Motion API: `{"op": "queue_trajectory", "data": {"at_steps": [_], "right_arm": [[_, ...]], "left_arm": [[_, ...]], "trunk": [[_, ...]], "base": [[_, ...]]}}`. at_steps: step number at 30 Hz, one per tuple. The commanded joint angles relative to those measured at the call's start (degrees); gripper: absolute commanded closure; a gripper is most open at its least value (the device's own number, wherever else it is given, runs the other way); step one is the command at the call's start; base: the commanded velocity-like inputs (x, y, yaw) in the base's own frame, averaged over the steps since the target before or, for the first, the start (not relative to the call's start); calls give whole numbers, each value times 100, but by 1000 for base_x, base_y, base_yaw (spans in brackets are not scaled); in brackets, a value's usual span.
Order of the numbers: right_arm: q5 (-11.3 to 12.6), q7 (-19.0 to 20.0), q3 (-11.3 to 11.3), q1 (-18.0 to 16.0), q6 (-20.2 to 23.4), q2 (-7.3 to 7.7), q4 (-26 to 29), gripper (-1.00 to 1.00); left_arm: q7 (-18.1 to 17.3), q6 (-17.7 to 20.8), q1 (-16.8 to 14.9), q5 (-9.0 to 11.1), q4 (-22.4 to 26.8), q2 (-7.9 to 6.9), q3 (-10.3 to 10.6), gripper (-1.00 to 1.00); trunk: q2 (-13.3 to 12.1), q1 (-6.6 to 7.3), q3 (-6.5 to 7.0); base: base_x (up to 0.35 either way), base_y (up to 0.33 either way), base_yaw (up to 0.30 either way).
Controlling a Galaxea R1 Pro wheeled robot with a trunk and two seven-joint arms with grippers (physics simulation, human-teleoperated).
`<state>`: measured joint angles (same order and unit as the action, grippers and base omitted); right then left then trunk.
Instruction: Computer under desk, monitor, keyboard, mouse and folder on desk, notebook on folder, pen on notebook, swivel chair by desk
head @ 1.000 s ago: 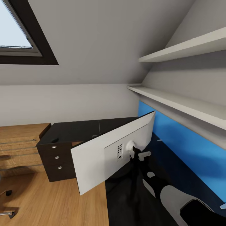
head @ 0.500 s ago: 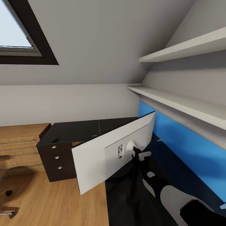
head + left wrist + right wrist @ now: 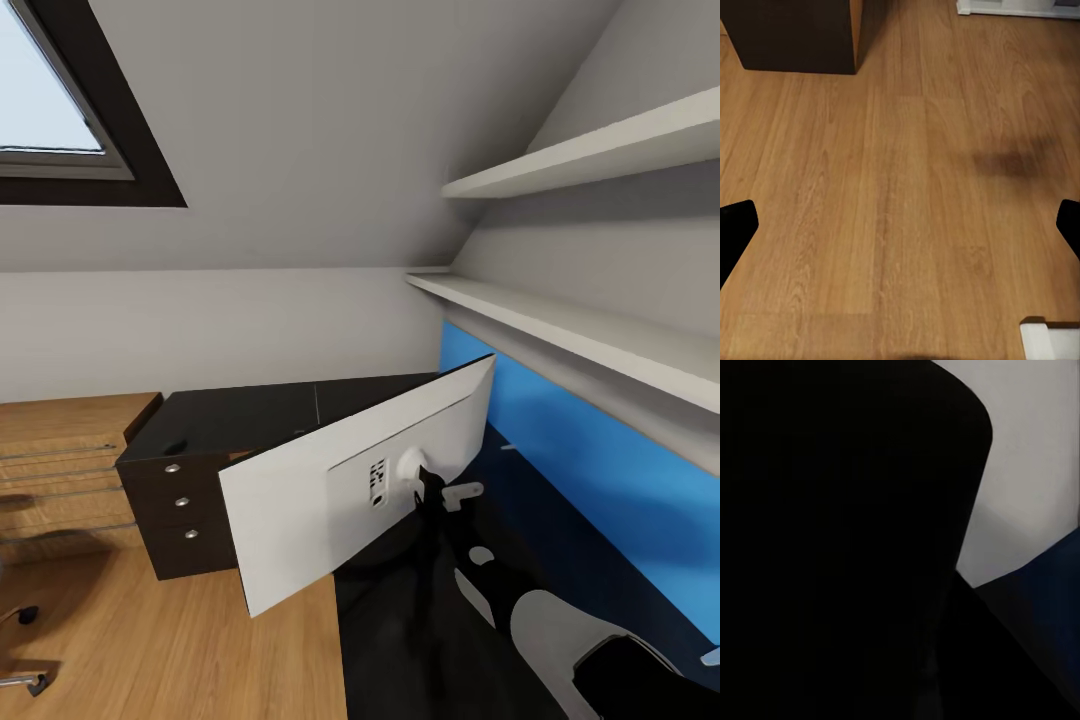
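White plastic is showing on the back of the one monitor [image 3: 300, 490]. It is a wide, flat, sharp-cornered slab, and it is leaning at a slant rather than sitting level. Its thin black stand [image 3: 428, 520] is dropping from a round white hub, and the right pincer [image 3: 445, 494] is sitting right against that stand. Whether its jaws are open or clamped on the stand I cannot tell. The right wrist view is giving mostly blackness, with a patch of pale grey and a wedge of blue.

Beyond that pincer one long desk [image 3: 250, 415] is stretching away, matte black and smooth. Its drawer unit is carrying three round silver knobs [image 3: 182, 501], stacked one above another. Past the drawers a light wooden dresser [image 3: 60, 430] is standing, with long bar handles.

Above the right pincer two pale, flat shelves [image 3: 560, 330] are running along the wall. One glossy blue panel [image 3: 600, 470] is lying below them.

The left pincer [image 3: 900, 225] is hanging open, its two black fingers [image 3: 735, 229] spread wide apart. It is hovering over warm, grained wood planks [image 3: 907, 150], holding nothing. Ahead of it one dark, boxy cabinet corner [image 3: 795, 37] is standing on the floor.
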<state>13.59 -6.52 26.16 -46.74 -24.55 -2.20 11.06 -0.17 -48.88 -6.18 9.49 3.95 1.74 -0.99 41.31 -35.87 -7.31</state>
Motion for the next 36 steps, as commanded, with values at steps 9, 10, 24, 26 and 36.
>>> {"op": "queue_trajectory", "data": {"at_steps": [9, 10, 24, 26, 36], "right_arm": [[58, -12, 164, -2, -6, -8, -16, 100], [59, -13, 164, -2, -6, -7, -16, 100], [57, -10, 161, -1, 2, 2, -17, 100], [57, -9, 161, -2, 5, 5, -18, 100], [56, -8, 161, 6, -6, 9, -18, 100]], "left_arm": [[-7, -17, -6, 9, -6, 1, -2, -100], [-8, -17, -6, 9, -6, 1, -1, -100], [-9, -17, -6, 9, -5, 1, -6, -100], [-10, -17, -6, 9, -4, 1, -6, -100], [-10, -24, -6, 9, -2, 1, -1, -100]], "trunk": [[6, -2, -11], [6, -2, -11], [6, -2, -11], [6, -2, -11], [6, -2, -11]], "base": [[0, 0, 0], [0, 0, 0], [-38, 0, 0], [-201, -3, 0], [-70, -14, 0]]}}
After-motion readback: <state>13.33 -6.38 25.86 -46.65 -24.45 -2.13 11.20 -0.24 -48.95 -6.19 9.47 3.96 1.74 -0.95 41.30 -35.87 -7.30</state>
